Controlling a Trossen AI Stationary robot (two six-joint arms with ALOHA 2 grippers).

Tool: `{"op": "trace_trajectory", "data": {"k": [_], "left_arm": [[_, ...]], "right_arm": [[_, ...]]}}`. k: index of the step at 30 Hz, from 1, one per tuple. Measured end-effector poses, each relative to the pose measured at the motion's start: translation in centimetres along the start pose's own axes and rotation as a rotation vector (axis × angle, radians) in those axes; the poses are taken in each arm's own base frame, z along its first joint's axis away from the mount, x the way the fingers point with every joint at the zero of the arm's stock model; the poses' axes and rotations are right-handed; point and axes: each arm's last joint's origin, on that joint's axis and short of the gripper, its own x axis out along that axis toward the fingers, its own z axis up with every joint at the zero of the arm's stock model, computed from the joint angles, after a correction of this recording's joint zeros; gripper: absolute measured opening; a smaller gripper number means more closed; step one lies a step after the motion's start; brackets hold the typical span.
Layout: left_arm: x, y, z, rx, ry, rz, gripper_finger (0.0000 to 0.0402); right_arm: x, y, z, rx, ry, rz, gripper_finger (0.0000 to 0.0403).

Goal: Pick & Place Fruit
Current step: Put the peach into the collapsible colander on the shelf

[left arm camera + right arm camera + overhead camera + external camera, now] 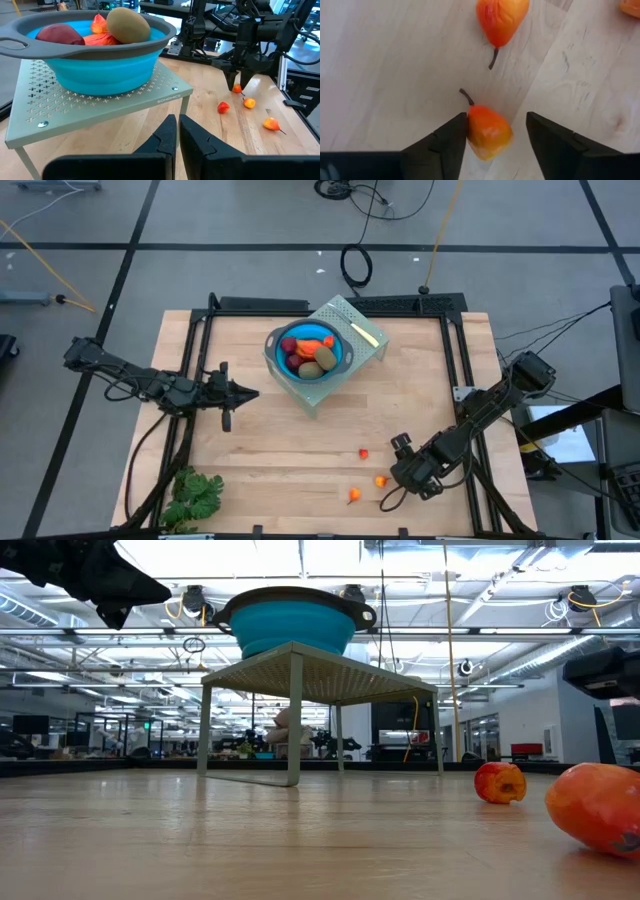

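Note:
Several tiny orange-red fruit pieces lie on the table near its near-right part. My right gripper points down over them, open, its fingers on either side of one tiny stemmed piece that lies on the wood. The blue bowl sits on a pale green perforated stand and holds dark-red balls, olive-brown ovals and a red-orange piece. My left gripper hovers shut, left of the stand. My right gripper comes at the tiny stemmed piece from above, pointing down. One finger stands right at the piece's side, and the other is apart from it. Whether that finger touches it, I cannot tell. The piece lies on the table.
A thin yellow stick lies on the stand beside the bowl. A leafy green bunch lies at the near-left corner. Black rails frame the table. Bare wood stretches between the stand and the pieces.

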Motion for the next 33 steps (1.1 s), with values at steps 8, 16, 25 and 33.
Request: {"op": "trace_trajectory", "data": {"k": [8,16,25,33], "left_arm": [[0.0,0.0,0.01,0.0,0.0,0.0,0.0019],[0.0,0.01,0.01,0.001,-0.001,0.0,0.0019],[0.0,0.0,0.0,0.003,0.0,0.0,0.0019],[0.0,0.0,0.0,0.002,0.0,0.0,0.0019]], "right_arm": [[0.01,0.01,0.03,0.0,-0.003,0.001,0.0153],[0.0,0.0,-0.02,0.0,0.002,0.0,0.0138],[0.0,-0.01,-0.03,0.01,0.002,0.0,0.0137],[0.0,-0.02,-0.02,0.084,0.0,-0.005,0.0137]]}}
